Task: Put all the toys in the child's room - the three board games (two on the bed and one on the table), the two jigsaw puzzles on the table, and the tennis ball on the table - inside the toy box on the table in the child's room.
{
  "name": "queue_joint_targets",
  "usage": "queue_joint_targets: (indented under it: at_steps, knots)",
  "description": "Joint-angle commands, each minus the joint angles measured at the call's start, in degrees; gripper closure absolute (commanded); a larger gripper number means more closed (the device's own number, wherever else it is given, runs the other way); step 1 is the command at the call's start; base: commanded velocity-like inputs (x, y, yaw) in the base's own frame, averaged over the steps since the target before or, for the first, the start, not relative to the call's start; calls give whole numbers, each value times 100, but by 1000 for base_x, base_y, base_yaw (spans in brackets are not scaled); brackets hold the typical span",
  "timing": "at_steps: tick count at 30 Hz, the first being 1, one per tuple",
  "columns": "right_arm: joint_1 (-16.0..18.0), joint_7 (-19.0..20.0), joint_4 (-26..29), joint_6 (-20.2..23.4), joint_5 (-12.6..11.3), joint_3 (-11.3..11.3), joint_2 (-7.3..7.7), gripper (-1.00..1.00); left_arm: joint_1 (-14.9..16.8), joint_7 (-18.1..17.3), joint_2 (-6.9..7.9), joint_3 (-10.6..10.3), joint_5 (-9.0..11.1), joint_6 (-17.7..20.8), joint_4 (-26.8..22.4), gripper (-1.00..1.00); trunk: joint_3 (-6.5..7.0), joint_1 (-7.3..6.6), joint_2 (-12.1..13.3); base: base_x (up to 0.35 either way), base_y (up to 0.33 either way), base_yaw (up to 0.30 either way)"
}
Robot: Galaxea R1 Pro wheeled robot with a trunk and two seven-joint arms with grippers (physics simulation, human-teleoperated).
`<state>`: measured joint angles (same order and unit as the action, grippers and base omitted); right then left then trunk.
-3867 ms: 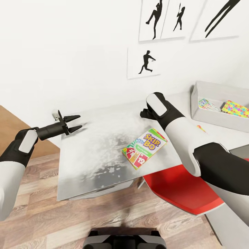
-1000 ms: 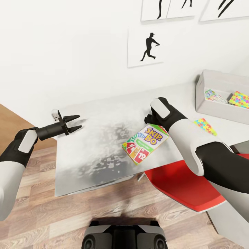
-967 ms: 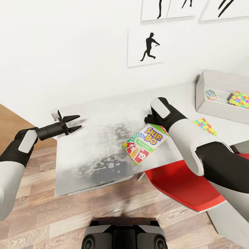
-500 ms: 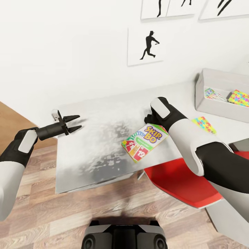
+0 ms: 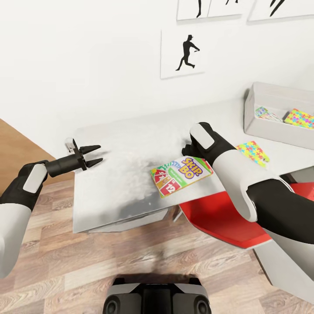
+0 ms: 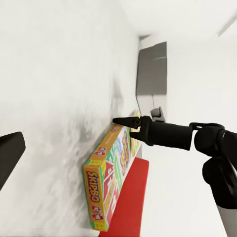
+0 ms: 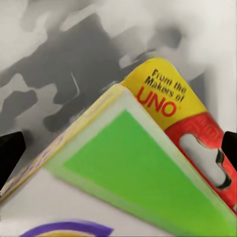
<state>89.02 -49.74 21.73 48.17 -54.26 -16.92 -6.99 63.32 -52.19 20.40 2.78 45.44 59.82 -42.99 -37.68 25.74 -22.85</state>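
The orange-green Skip-Bo board game (image 5: 181,174) lies on the pale table (image 5: 122,144), its near end just short of the front edge. My right gripper (image 7: 118,148) is open, its fingertips (image 7: 10,150) wide apart on either side of the box's far corner (image 7: 163,98). In the left wrist view one right finger (image 6: 148,131) reaches over the box (image 6: 111,177). My left gripper (image 5: 93,156) hangs open over the table's left end. The toy box (image 5: 279,91) at the right holds a jigsaw puzzle (image 5: 298,117) and a pale board game (image 5: 264,112). Another jigsaw puzzle (image 5: 250,152) lies on the table. The tennis ball and bed are out of view.
A red chair (image 5: 213,218) stands under the table's front edge, below the Skip-Bo box. A white wall with black baseball-player pictures (image 5: 183,52) backs the table. Wood-plank floor (image 5: 87,270) lies in front of me, with my base at the bottom.
The whole view has shifted, so the camera moved. On the table the Skip-Bo box has turned flatter and slid nearer the front edge, staying by my right wrist. The left arm holds its pose.
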Motion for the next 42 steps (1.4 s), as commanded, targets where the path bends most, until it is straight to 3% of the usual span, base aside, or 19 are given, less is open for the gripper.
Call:
queue_joint_targets:
  at_steps: [1,17,29,42]
  knots:
    - [1,-45,-79,43,-111,-47,5,-100,4,-30,0,6,-25,18,1,-100,-8,4,-7,-25,0,0]
    - [1,-45,-170,52,-111,-41,7,-100,1,-28,-1,4,-26,18,1,-100,-8,4,-7,-3,26,0]
    - [1,-45,-186,122,-111,-30,18,-100,2,-32,-1,4,-26,18,1,-100,-8,4,-7,0,156,0]
    - [1,-45,-187,192,-111,237,20,-100,4,-29,-1,4,-33,18,1,-100,-8,4,-7,0,67,0]
